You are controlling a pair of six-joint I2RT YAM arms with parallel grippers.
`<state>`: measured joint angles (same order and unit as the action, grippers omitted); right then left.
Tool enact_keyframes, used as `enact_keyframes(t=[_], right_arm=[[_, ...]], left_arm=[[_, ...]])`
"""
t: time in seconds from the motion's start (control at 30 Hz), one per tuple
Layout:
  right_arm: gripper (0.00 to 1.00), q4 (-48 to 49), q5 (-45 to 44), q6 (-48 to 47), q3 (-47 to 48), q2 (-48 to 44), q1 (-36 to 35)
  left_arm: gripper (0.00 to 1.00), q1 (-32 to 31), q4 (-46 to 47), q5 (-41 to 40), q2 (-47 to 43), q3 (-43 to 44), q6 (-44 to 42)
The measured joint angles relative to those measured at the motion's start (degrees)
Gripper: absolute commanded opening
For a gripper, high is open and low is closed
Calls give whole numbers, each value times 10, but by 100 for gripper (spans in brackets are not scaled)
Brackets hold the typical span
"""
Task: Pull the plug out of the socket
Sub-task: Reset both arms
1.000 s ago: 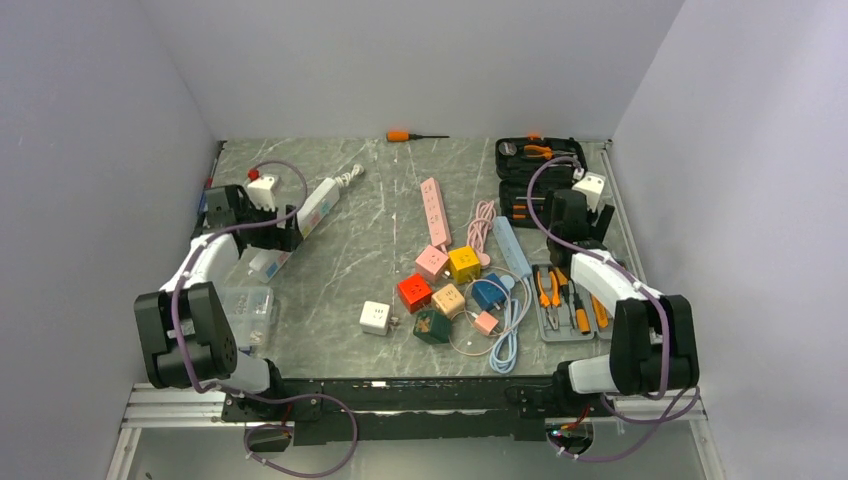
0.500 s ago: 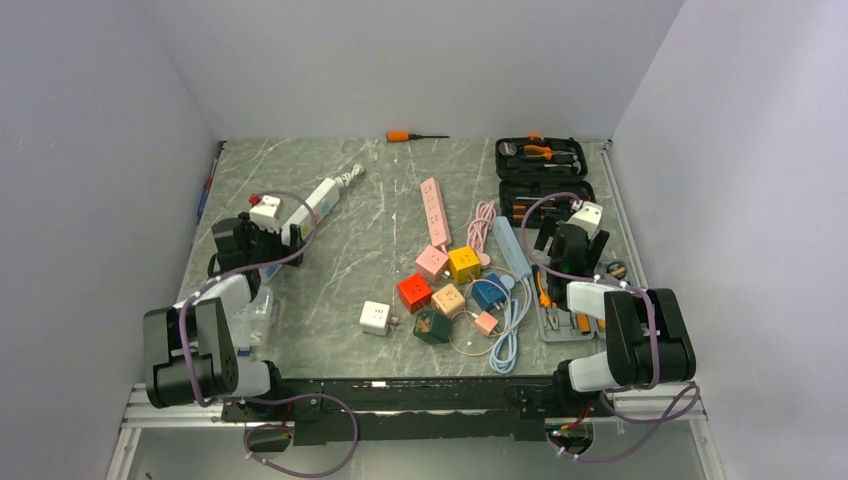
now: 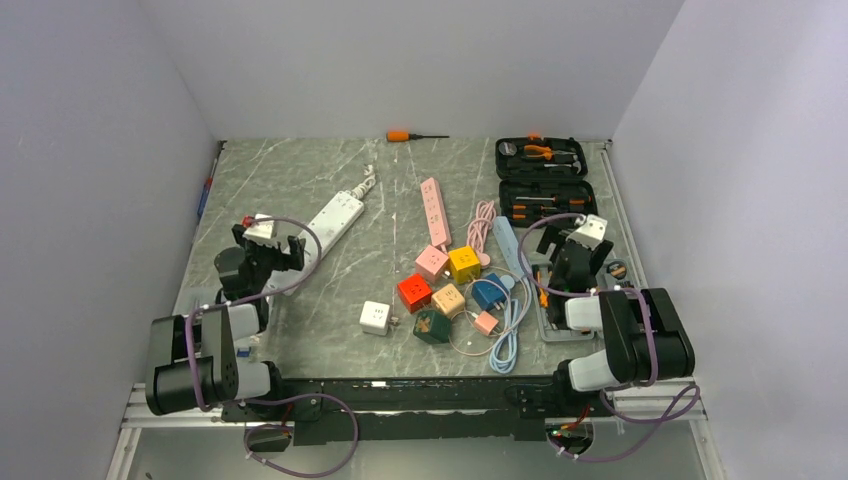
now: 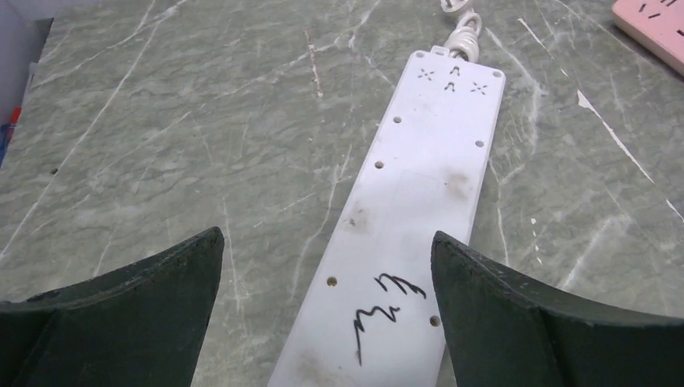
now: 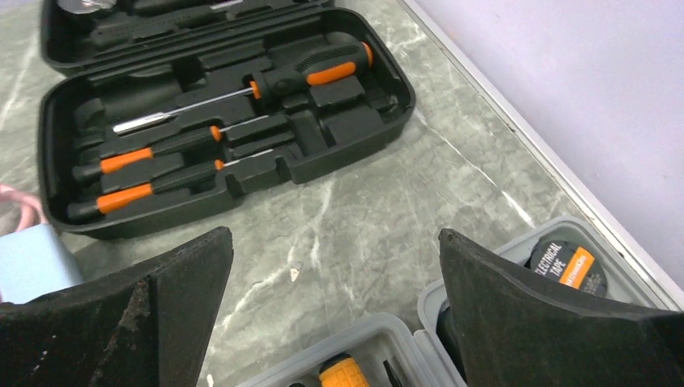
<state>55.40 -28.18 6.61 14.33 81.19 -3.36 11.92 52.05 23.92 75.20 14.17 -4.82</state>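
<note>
**Room.** You are working inside a three-sided enclosure of plain pale walls [image 3: 420, 60]. A metal rail [image 3: 165, 406] runs along the near edge, where both arm bases are bolted.

**Surface.** A flat grey-green marbled tabletop [image 3: 320, 300], with a light metal rim [image 5: 516, 135] along its right edge.

**Item 1: left gripper [image 4: 327, 242].** Jaws are spread wide with nothing between them. It hangs over the near end of a white power strip [image 4: 419, 185] that lies diagonally at the left, its cord at the far end. The face you see shows small holes and a black scribble.

**Item 2: right gripper [image 5: 335, 235].** Jaws are likewise wide and empty. It sits over bare table between an open black tool case [image 5: 226, 121] of orange-handled drivers and clear bins at the near right. One bin holds a roll of electrical tape [image 5: 569, 266].

**Item 3: task pieces.** The cube sockets [image 3: 448, 299] are clustered mid-table, well apart from both grippers: pink, yellow, red, peach, blue and green. A white cube socket [image 3: 375, 317] lies just left of the rest. A pale blue cable [image 3: 505, 345] loops at the cluster's right. You cannot tell from above which plug sits in which socket.

**Item 4: also on the table.** A pink power strip [image 3: 434, 212], a pale blue power strip [image 3: 511, 246], and an orange-handled screwdriver [image 3: 410, 135] by the back wall.
</note>
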Motion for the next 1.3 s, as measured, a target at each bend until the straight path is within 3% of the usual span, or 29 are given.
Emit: enact_keyframes(t=[0.17, 0.43, 1.3], right_arm=[[100, 141, 12, -44, -69, 45, -31], [100, 102, 33, -33, -9, 52, 6], [100, 83, 47, -25, -9, 51, 11]], left_arm=[[99, -23, 97, -15, 15, -55, -6], [99, -41, 89, -53, 19, -33, -10], [99, -49, 85, -76, 22, -32, -16]])
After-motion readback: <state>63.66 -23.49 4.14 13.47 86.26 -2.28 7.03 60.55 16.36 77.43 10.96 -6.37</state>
